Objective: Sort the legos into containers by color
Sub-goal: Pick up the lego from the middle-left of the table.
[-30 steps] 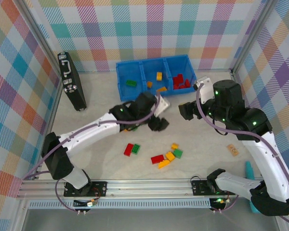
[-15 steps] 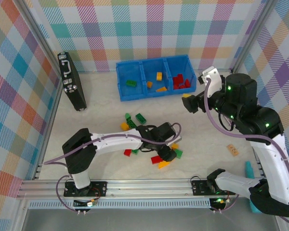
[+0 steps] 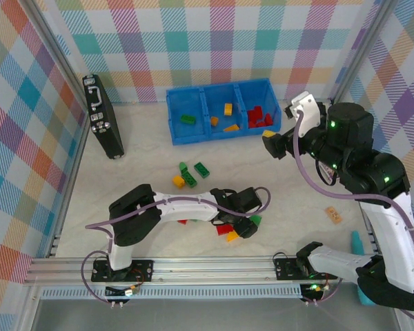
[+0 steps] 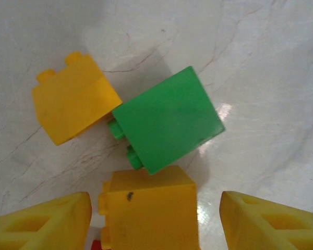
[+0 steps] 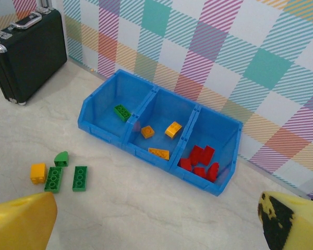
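Note:
My left gripper (image 3: 245, 226) is low over the front cluster of legos. In the left wrist view its yellow fingers (image 4: 47, 224) stand open on either side of a yellow-orange brick (image 4: 148, 213), with a gap on each side. A green brick (image 4: 167, 120) and another yellow-orange brick (image 4: 73, 104) lie just beyond it. My right gripper (image 3: 270, 141) hangs open and empty right of the blue containers (image 3: 170, 114). The containers (image 5: 101, 133) hold a green brick (image 5: 121, 111), yellow-orange bricks (image 5: 173, 128) and red bricks (image 5: 201, 159).
Loose green bricks (image 3: 201, 169) and a yellow one (image 3: 179, 181) lie mid-table. Red bricks (image 3: 224, 229) sit by the left gripper. A black case (image 3: 103, 117) stands at the left wall. A tan block (image 3: 333, 214) and a teal object (image 3: 357, 243) lie at the right.
My left arm swung from mid-table near the containers down to the front cluster and lowered over a yellow-orange brick. The right gripper rose a little and stayed open.

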You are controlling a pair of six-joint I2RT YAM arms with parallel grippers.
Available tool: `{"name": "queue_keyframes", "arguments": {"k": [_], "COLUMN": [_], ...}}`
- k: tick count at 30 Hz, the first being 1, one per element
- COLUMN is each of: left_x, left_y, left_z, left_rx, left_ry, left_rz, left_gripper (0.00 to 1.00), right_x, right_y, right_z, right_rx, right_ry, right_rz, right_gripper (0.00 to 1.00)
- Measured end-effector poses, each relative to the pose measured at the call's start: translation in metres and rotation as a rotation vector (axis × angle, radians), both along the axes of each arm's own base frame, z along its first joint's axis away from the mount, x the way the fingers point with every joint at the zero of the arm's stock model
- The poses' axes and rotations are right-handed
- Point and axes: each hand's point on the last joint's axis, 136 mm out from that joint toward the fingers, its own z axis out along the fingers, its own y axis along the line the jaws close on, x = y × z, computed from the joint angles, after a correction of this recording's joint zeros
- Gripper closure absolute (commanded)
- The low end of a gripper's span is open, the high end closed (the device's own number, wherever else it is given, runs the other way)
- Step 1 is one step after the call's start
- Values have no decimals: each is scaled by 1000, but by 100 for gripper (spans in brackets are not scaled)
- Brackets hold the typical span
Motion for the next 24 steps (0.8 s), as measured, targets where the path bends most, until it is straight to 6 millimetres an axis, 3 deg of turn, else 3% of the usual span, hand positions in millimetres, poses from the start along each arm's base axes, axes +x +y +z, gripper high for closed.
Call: {"name": "queue_keyframes", "arguments": {"k": [1, 4, 7, 17, 20, 22, 24], "left_x": [1, 5, 8, 21, 49, 82, 132], "left_y": [0, -2, -7, 3, 15, 21, 26], "left_z": [-1, -6, -4, -5, 7, 28, 64], "left_rx": [6, 21, 17, 54, 64, 43, -23], "left_ry": [-3, -13, -17, -9, -21, -54, -128], "left_rz": [3, 10, 19, 36, 50, 73, 120], "left_gripper": [39, 58, 65, 66, 66, 66, 66], "right_x": [1, 3, 4, 7, 7, 7, 7], "right_y": [0, 1, 2, 0, -2, -1, -2], "right_z": [-1, -2, 0, 2, -5, -10, -14], "right_rx": [-1, -4, 0, 1, -10, -17, -20], "right_ry": [2, 5, -3, -24, -15, -7, -3], "right_rz": [0, -3, -3, -19, -24, -25, -26], "right_gripper": [1, 1, 1, 1, 1, 1, 1]}}
